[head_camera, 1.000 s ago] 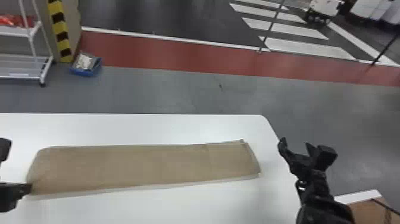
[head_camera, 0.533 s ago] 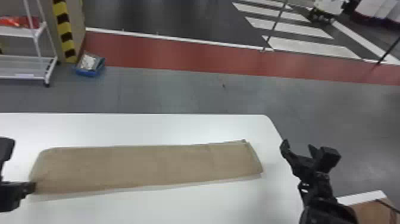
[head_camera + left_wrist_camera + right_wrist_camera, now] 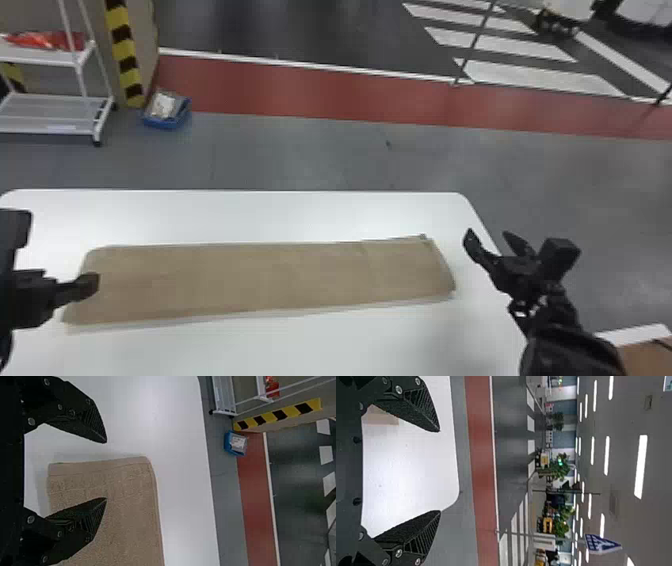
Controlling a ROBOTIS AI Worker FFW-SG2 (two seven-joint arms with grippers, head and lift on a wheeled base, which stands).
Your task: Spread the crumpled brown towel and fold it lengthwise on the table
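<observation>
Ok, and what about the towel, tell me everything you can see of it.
The brown towel looks like soft, napped cloth, with a hem and a ribbed band near its left end. Folded into a long, nearly smooth strip, it lies flat on the white table, running left to right. The open left gripper is at its left end; whether they touch I can't tell.

The brown towel (image 3: 260,280) lay flat on the white table (image 3: 310,345), folded into a long, narrow strip, its length running roughly from nine o'clock to three in the head view. It was plain, with a fine pile and a smoother band along one short end. The corner at ten o'clock was rounded, and slight creases crossed the part near three.
</observation>
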